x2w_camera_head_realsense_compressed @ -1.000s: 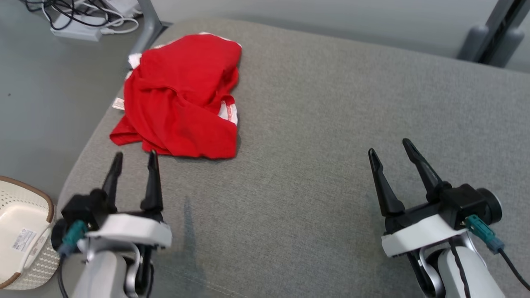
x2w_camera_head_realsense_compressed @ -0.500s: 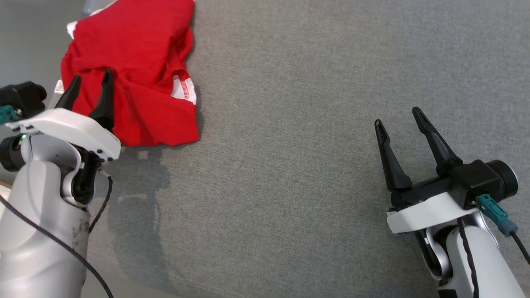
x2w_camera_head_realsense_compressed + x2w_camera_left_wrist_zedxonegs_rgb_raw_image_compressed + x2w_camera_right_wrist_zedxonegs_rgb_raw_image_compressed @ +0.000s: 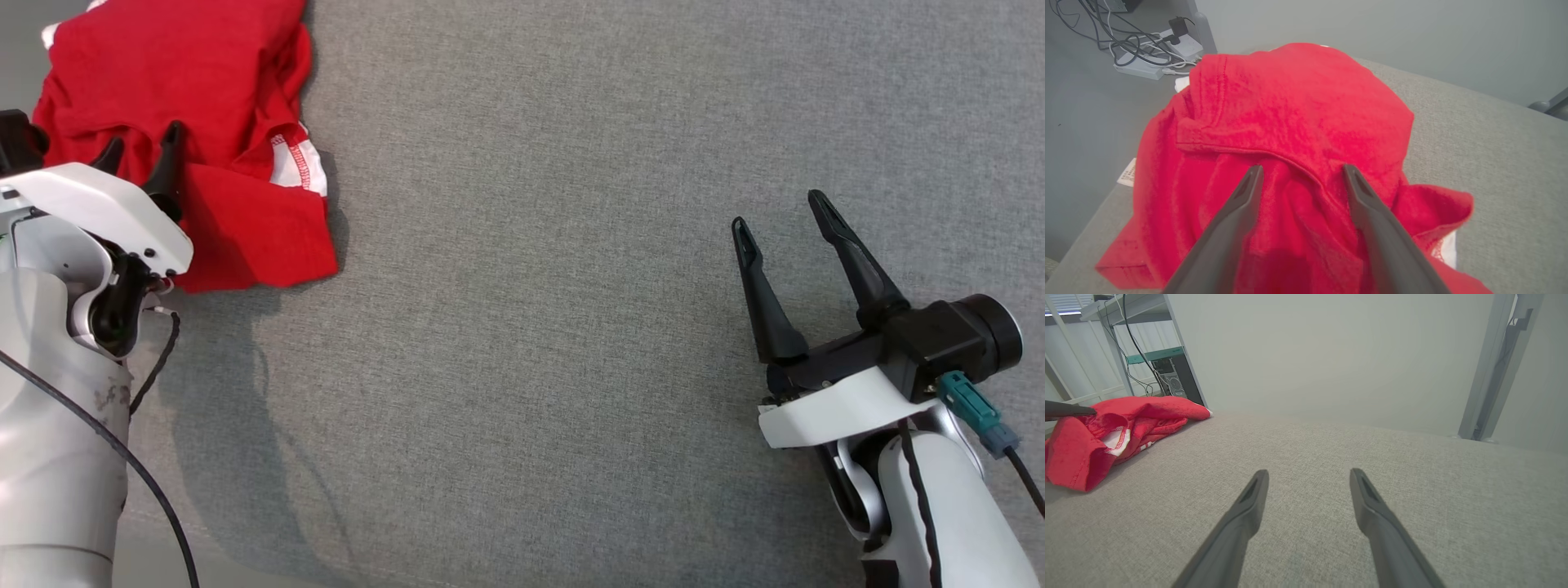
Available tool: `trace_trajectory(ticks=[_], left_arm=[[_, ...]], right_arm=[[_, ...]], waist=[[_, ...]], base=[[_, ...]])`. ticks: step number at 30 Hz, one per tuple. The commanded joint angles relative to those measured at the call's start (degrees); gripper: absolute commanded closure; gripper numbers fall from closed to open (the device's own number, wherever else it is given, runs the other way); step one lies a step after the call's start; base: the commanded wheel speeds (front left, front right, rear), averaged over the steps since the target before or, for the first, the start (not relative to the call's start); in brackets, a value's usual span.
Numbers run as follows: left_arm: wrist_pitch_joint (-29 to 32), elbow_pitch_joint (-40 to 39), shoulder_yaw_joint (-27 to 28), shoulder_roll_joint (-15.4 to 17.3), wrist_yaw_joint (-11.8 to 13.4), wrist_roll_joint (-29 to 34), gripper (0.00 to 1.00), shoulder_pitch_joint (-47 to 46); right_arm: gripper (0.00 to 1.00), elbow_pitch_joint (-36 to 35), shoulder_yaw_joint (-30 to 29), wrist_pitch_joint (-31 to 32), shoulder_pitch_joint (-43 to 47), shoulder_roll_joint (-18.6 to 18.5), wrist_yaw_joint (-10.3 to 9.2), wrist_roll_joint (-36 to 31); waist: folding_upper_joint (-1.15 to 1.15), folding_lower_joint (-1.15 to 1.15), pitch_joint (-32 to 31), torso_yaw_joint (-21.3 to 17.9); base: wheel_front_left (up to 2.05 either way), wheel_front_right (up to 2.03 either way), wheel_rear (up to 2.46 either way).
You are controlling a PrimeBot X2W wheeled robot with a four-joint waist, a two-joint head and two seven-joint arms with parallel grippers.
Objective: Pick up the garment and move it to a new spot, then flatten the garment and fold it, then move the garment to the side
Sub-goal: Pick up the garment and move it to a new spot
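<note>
Left gripper (image 3: pixel 140 143): jaws spread wide, nothing between them. It hangs over the near part of the red garment (image 3: pixel 180 65). In my left wrist view both fingertips line up with a raised hem fold running across the cloth; I cannot tell whether they touch it.

My right gripper (image 3: pixel 777 211): jaws likewise spread and empty. It is poised above bare grey surface (image 3: pixel 571 245), well apart from the garment.

Garment: lies crumpled in a heap at the left edge of the surface, toward its far corner, with several layers overlapping. White trim with red stitching (image 3: pixel 298 159) shows at an opening on its right side. A small white label (image 3: pixel 1126 177) sticks out at its left edge, by the rim of the surface.

Surroundings: a power strip (image 3: pixel 1139 67) with tangled cables lies on the floor beyond that corner, beside a grey metal leg (image 3: pixel 1202 28). My right wrist view shows a computer tower (image 3: pixel 1171 381) behind the garment and a grey upright post (image 3: pixel 1486 375) off to the right.
</note>
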Motion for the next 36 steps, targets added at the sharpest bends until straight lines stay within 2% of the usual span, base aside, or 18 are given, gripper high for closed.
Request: trace_trajectory(ticks=[1, 3, 4, 5, 6, 13, 20, 27, 36], left_arm=[[-0.36, 0.6, 0.15, 0.59, -0.14, -0.18, 0.0, -1.37], [-0.44, 2.17, 0.13, 0.28, -0.31, -0.64, 0.0, -2.25], [-0.4, 2.86, 0.18, 0.26, -0.34, -0.74, 0.49, -2.69], [-0.57, 3.54, 0.26, 0.38, -0.5, -0.9, 0.89, -3.16], [-0.73, 4.14, 0.26, 0.49, -0.62, -0.96, 1.0, -3.55], [-2.77, 7.79, 0.02, 0.82, -1.58, -2.09, 1.0, -5.13], [-12.14, 5.24, -0.68, 1.94, -2.27, -1.08, 1.0, -4.82], [-20.75, -2.46, -0.19, 3.51, -1.94, 0.18, 1.0, -3.3], [-21.96, -18.3, 0.2, 2.97, 0.12, 0.49, 1.0, -0.08]], right_arm=[[0.0, -0.12, 0.03, 0.0, -0.68, -0.26, -0.02, -0.31], [0.0, -0.07, 0.12, -0.02, -0.94, -0.25, -0.02, -0.47], [0.0, -0.02, 0.15, -0.07, -0.94, -0.25, -0.02, -0.52], [0.0, 0.08, 0.21, -0.16, -0.93, -0.24, -0.02, -0.55], [0.0, 0.18, 0.27, -0.25, -0.94, -0.23, -0.02, -0.57], [0.0, 1.14, 0.38, -0.82, -0.86, -0.13, -0.02, -0.37], [0.0, 2.82, 0.74, -1.99, 0.21, -0.03, -0.02, 0.48], [0.0, 4.76, 0.54, -3.34, 1.98, 0.09, -0.02, 2.21], [0.0, 6.75, 0.02, -4.87, 4.1, 0.1, -0.02, 5.72]], waist=[[0.0, 0.0, 0.3, -0.24], [0.0, 0.0, 0.54, -0.42], [0.0, 0.0, 0.62, -0.51], [0.0, 0.0, 0.65, -0.59], [0.0, 0.0, 0.64, -0.65], [0.0, 0.0, -0.25, -0.76], [0.0, 0.0, -3.9, -0.58], [0.0, 0.0, -9.58, -0.32], [0.0, 0.0, -16.14, -0.94]], base=[[0.0, 0.0, 0.0], [0.0, 0.0, 0.0], [0.0, 0.0, 0.0], [0.0, 0.0, 0.0], [0.0, 0.0, 0.0], [0.0, 0.0, 0.0], [0.0, 0.0, 0.0], [0.0, 0.0, 0.0], [0.0, 0.0, 0.0]])
